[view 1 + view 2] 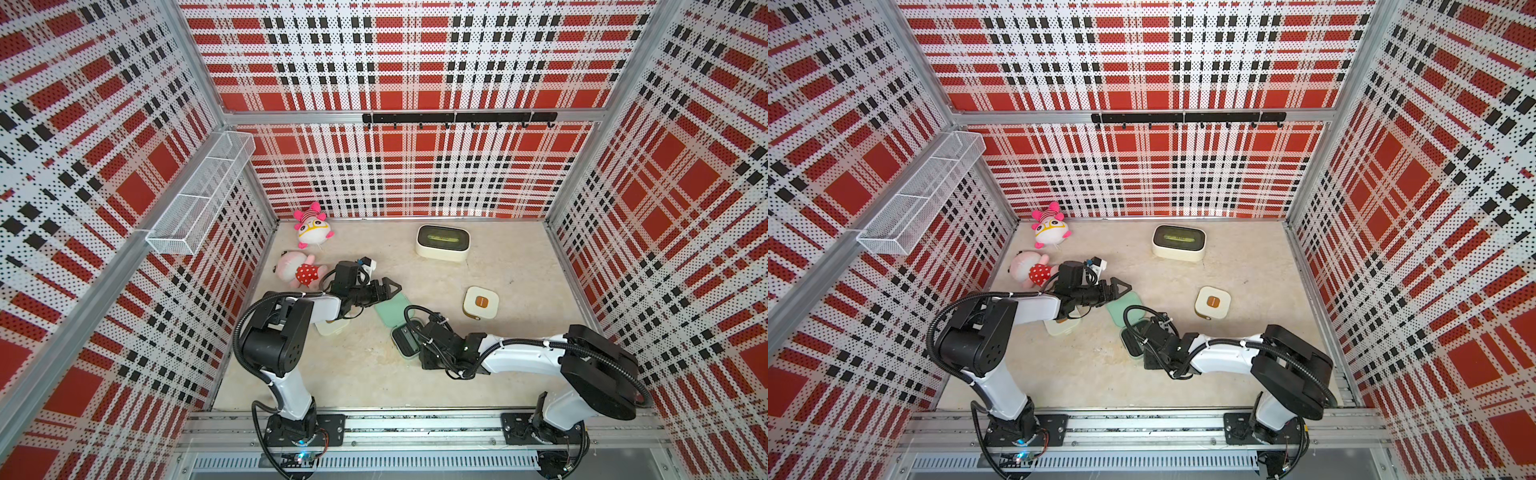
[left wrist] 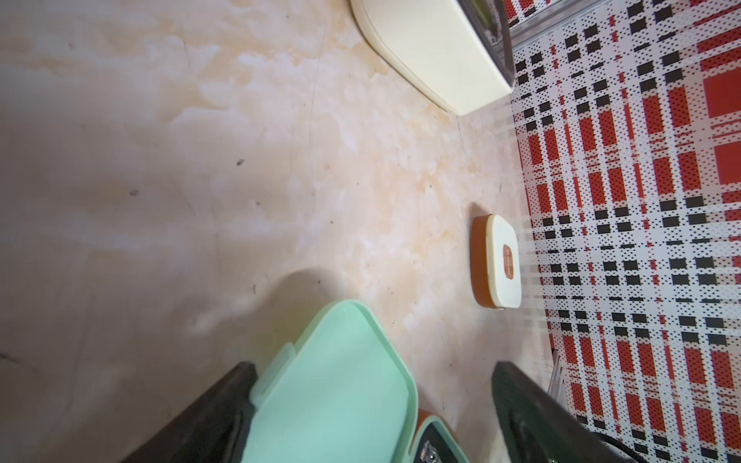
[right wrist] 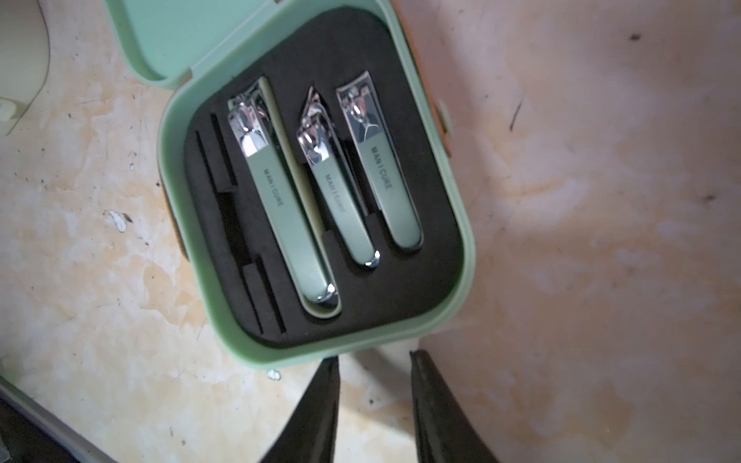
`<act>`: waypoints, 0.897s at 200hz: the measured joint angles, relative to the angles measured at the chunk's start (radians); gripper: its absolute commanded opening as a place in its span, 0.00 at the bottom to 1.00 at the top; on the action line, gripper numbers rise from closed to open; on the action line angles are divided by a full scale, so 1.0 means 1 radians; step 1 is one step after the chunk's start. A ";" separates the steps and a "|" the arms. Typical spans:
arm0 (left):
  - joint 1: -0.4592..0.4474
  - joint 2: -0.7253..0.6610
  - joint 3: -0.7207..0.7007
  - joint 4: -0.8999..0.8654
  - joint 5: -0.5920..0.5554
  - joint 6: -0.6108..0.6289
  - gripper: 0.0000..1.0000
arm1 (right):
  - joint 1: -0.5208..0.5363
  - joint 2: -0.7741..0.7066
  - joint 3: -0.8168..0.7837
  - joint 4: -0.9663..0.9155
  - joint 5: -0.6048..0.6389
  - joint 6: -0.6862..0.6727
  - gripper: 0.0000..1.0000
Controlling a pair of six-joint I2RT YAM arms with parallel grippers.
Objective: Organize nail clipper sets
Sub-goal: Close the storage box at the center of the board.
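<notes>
At frame centre, clippers (image 3: 337,188) are laid parallel in the mint case (image 3: 457,224), heads toward frame top; left gripper (image 2: 373,364) and right gripper (image 3: 373,356) are seen parted.

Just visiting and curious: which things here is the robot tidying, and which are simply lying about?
Job: open mint green case with three clippers; closed cream case; cream case under left arm.
Lying about: larger cream box; two pink plush toys; wire basket.

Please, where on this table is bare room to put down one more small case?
Bare table lies between the mint case and the front rail, and at the back between the white-faced plush toy and the large cream box. Crowded: around the mint case, where the left gripper and right gripper hover.
</notes>
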 measured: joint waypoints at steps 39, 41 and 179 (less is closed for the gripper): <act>-0.001 -0.056 0.044 -0.087 0.026 0.002 0.95 | -0.009 0.005 0.000 0.018 0.001 0.000 0.34; -0.001 -0.058 0.046 -0.091 0.027 0.001 0.95 | -0.010 0.005 0.000 0.018 0.000 0.000 0.34; -0.026 -0.297 -0.004 -0.159 0.071 -0.143 0.97 | -0.144 0.040 0.024 0.058 -0.016 -0.063 0.35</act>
